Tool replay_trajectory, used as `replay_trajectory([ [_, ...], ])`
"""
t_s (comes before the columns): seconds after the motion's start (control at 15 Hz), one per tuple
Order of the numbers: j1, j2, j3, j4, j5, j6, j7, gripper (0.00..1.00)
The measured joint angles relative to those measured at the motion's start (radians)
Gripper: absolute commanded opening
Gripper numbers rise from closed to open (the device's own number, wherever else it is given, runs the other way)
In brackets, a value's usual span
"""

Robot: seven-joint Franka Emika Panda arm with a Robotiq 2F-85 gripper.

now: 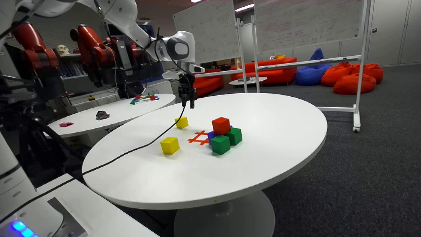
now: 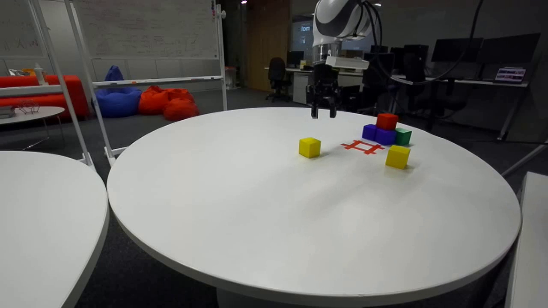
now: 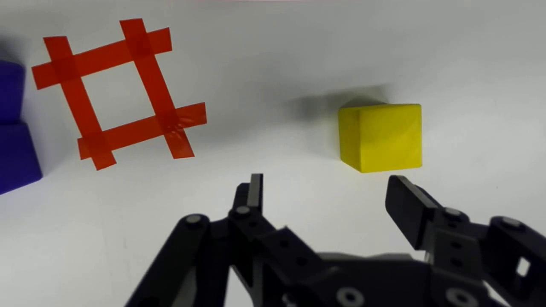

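In from the edge of the tabletop (image 2: pixel 239 201), end effector (image 3: pixel 326 187) hovers empty, jaws apart; lowering uncorrected could clip the yellow cube (image 3: pixel 390 138), offset toward one jaw.

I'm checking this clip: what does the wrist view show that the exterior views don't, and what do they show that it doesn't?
Only the wrist view shows, close up from above, the shiny creases at one crossing of the red tape.

Only the exterior views show the red cube atop other cubes, the green cubes, a second yellow cube, the arm and the whiteboards.

Both show the table, the tape, blue cubes, a yellow cube and the open, unladen gripper.
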Motion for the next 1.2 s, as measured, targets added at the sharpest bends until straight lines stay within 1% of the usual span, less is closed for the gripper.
replay_trajectory([
  [0.13,-0.019,0.000,-0.001,-0.001,0.016,0.000,-0.001,1.00],
  [0.4,-0.034,0.000,-0.002,-0.002,0.032,0.000,-0.001,1.00],
  [0.53,-0.036,0.000,-0.011,-0.004,0.038,0.000,0.003,1.00],
  [0.8,-0.032,0.000,-0.039,-0.008,0.032,0.005,0.054,1.00],
  [1.2,-0.018,0.001,-0.039,-0.013,0.028,0.004,0.055,1.00],
])
